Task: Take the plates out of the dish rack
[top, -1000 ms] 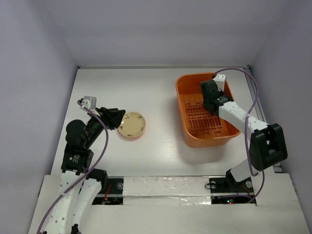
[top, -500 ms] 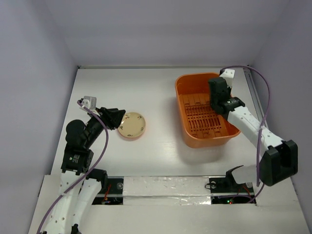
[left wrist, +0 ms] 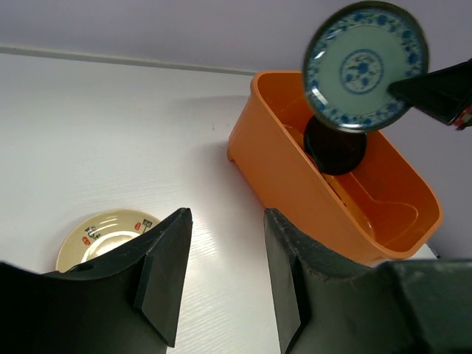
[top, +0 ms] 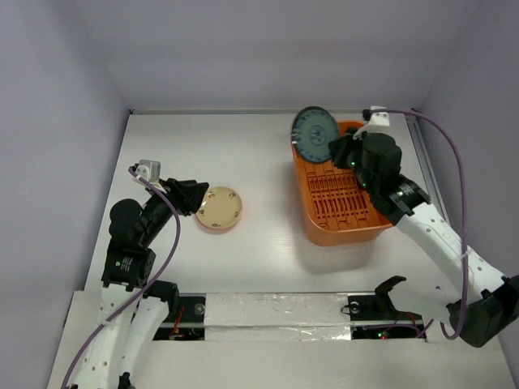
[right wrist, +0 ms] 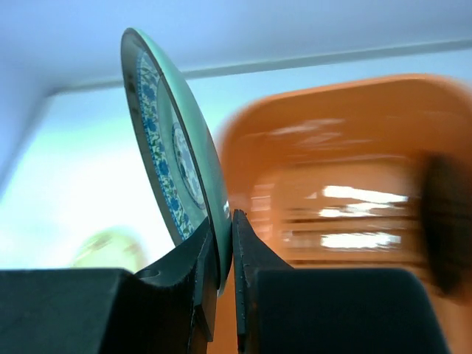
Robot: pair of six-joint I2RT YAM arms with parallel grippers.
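My right gripper (top: pixel 334 151) is shut on the rim of the grey-blue patterned plate (top: pixel 314 134) and holds it on edge above the far left corner of the orange dish rack (top: pixel 320 231). The wrist view shows the plate (right wrist: pixel 173 158) pinched between the jaws, the rack (right wrist: pixel 339 177) blurred behind. In the left wrist view the plate (left wrist: pixel 365 66) hangs over the rack (left wrist: pixel 280 173), where a black plate (left wrist: pixel 335 147) stands upright. A cream-beige plate (top: pixel 220 208) lies on the table by my left gripper (top: pixel 198 197), which is open and empty.
The white table (top: pixel 243 154) is walled in by pale lilac panels on the left, back and right. The cream-beige plate also shows in the left wrist view (left wrist: pixel 103 236), left of my fingers (left wrist: pixel 166 280).
My right gripper rose out of the rack with the grey-blue patterned plate and swung it up and left over the rack's far left corner. The left arm has not moved.
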